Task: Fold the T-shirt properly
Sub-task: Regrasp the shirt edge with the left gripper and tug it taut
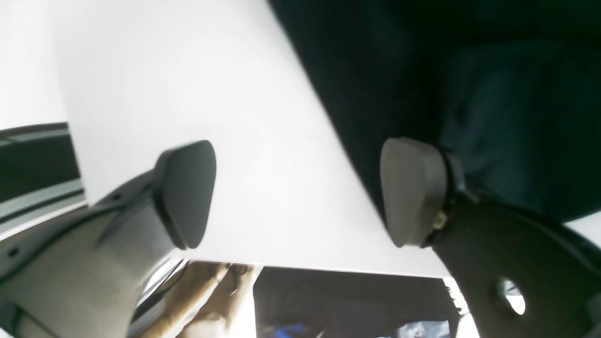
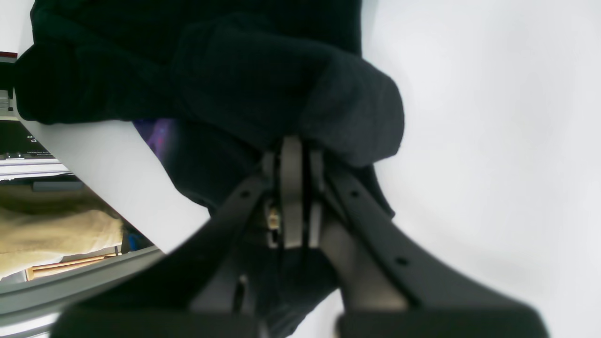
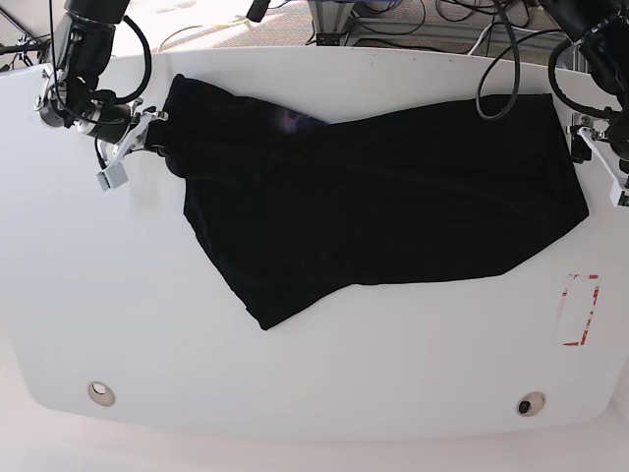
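The black T-shirt [image 3: 373, 197] lies spread across the white table [image 3: 314, 374], plain side up, with one corner trailing toward the front. A bit of purple print [image 2: 159, 134] peeks out from under a fold. At the shirt's left edge in the base view, my right gripper [image 3: 157, 146] is shut on a bunched fold of the black cloth [image 2: 291, 145]. My left gripper [image 3: 596, 162] is at the shirt's right edge. Its fingers [image 1: 185, 192] stand wide open [image 1: 300, 192] over bare table, and nothing is held. The other pad [image 1: 413, 190] is over the shirt's edge [image 1: 469, 70].
A red-outlined mark [image 3: 578, 310] is on the table near the right edge. Two round fittings [image 3: 100, 392] [image 3: 531, 403] sit near the front rim. Cables and frame parts [image 3: 413, 20] crowd behind the table. The table's edge [image 1: 328, 268] is close below the left gripper.
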Action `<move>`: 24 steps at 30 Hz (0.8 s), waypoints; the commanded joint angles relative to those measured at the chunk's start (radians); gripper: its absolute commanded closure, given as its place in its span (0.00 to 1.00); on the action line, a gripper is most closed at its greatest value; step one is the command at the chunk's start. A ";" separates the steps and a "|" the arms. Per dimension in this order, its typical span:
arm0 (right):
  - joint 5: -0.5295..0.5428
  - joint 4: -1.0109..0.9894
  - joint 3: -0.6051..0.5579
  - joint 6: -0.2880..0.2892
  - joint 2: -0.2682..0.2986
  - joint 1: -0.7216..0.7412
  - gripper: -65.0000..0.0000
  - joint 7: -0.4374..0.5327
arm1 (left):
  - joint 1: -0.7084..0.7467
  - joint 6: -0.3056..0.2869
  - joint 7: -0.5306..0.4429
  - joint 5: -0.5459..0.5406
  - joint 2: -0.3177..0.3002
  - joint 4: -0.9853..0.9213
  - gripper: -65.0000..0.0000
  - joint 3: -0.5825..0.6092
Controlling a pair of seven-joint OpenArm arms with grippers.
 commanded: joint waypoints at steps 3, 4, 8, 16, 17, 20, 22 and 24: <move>0.025 0.017 0.001 0.001 0.015 0.007 1.00 0.016 | 0.021 -0.001 -0.002 -0.099 0.033 0.033 0.21 0.032; 0.025 0.017 0.001 0.001 0.012 0.007 1.00 0.016 | 0.022 -0.001 -0.002 -0.099 0.035 0.034 0.21 0.042; 0.025 0.017 0.001 0.001 0.012 0.007 1.00 0.016 | 0.024 -0.001 -0.002 -0.091 0.076 0.030 0.20 0.055; 0.025 0.017 0.001 0.001 0.012 0.007 1.00 0.016 | 0.049 -0.001 -0.010 -0.096 0.098 0.027 0.20 0.112; 0.025 0.017 0.001 0.001 0.010 0.007 1.00 0.016 | 0.052 -0.001 -0.024 -0.093 0.098 0.027 0.20 0.131; 0.027 0.017 0.001 0.001 0.010 0.007 1.00 0.016 | 0.056 -0.001 -0.035 -0.091 0.099 0.025 0.20 0.158; 0.027 0.016 0.003 0.001 0.013 0.007 1.00 0.016 | 0.053 -0.001 -0.035 -0.091 0.101 -0.006 0.20 0.158; 0.027 0.016 0.003 0.001 0.013 0.009 1.00 0.016 | 0.033 -0.001 -0.038 -0.091 0.104 -0.046 0.20 0.158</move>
